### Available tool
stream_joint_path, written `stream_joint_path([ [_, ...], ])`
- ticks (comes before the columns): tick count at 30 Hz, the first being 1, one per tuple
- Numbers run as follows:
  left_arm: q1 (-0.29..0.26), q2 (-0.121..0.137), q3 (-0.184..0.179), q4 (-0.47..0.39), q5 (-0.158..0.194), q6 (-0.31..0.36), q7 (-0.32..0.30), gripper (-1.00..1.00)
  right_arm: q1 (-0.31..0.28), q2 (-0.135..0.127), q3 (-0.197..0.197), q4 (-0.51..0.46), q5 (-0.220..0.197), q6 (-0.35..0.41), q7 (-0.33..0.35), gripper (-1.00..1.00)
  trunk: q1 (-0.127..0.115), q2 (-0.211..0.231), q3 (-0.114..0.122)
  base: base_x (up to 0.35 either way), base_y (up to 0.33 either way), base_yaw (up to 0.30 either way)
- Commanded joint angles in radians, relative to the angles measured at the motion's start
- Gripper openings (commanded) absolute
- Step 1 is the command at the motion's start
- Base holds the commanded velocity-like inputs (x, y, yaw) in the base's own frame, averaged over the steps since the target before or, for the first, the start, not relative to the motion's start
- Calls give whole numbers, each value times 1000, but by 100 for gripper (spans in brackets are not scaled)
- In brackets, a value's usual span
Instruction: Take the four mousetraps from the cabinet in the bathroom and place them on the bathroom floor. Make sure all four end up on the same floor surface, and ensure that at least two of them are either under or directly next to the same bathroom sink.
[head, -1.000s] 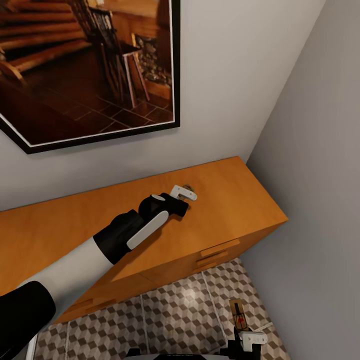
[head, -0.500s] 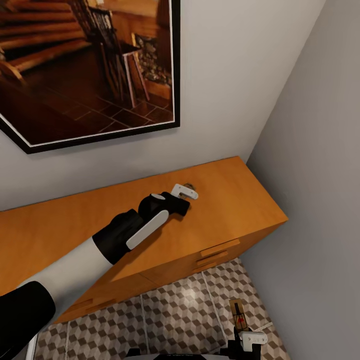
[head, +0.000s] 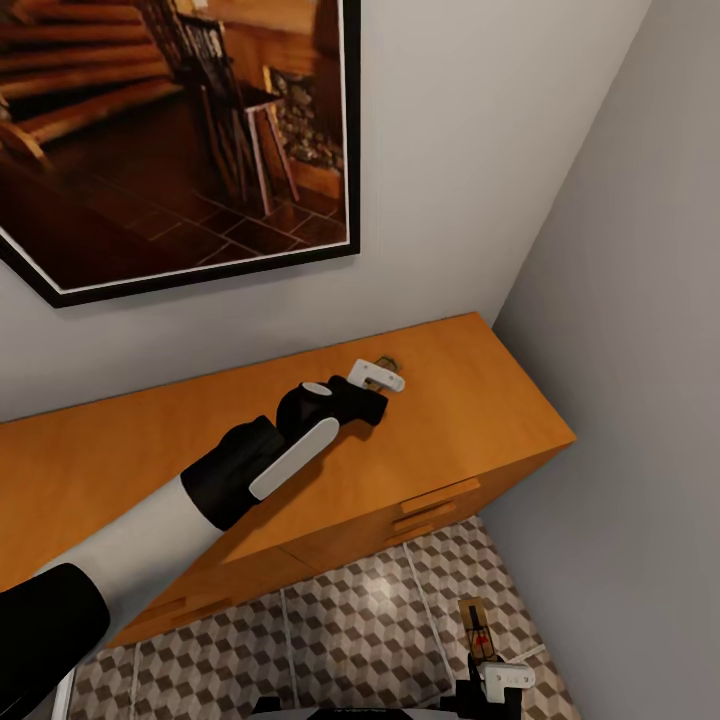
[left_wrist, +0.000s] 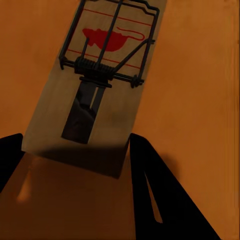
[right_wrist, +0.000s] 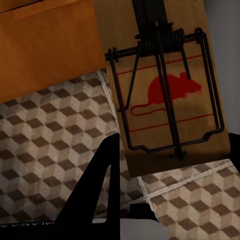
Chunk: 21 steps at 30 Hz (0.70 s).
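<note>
- Reaching across the cabinet (head: 440, 400), the left tool (head: 378, 377) sits at a mousetrap (left_wrist: 95, 80) lying flat on the cabinet's top, toward the end nearest the corner of the walls.
- In the left wrist view the trap's near short edge lies between the two dark fingers (left_wrist: 160, 195). Its long axis runs straight away from the tool, so the board is lined up lengthwise with the reach.
- The left tool's jaws stand wide apart, one on each side of the board's end. I cannot tell whether they already pinch it.
- The right tool (head: 495, 685) hangs low over the bathroom floor (head: 350, 640), just out from the cabinet's front, and holds a second mousetrap (right_wrist: 162, 85) by one short end.
- Both traps are thin tan wood with dark wire bars, a coil spring and a red mouse print; thin edges leave little to grip.
- The cabinet is smooth orange-brown wood; the floor tiles carry a brown, beige and white cube pattern.
</note>
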Motion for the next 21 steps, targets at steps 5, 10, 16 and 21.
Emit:
stream_joint_path([
  [5,-1,2,-4,-18,6,3,10,-100,0,0,9,0,-1,-1,-9,-100,1,-2,-1,0,0,0],
  [10,-1,4,-6,-19,4,2,10,-100,0,0,9,0,-1,-1,-10,-100,1,-2,-1,-7,0,0],
  [16,-1,5,-7,-21,4,2,10,-100,0,0,9,0,-1,-1,-10,-100,1,-2,-1,-214,-49,0],
  [21,-1,5,-7,-18,4,2,10,-100,0,0,9,0,-1,-1,-10,-100,1,-2,-1,-315,-71,0],
])
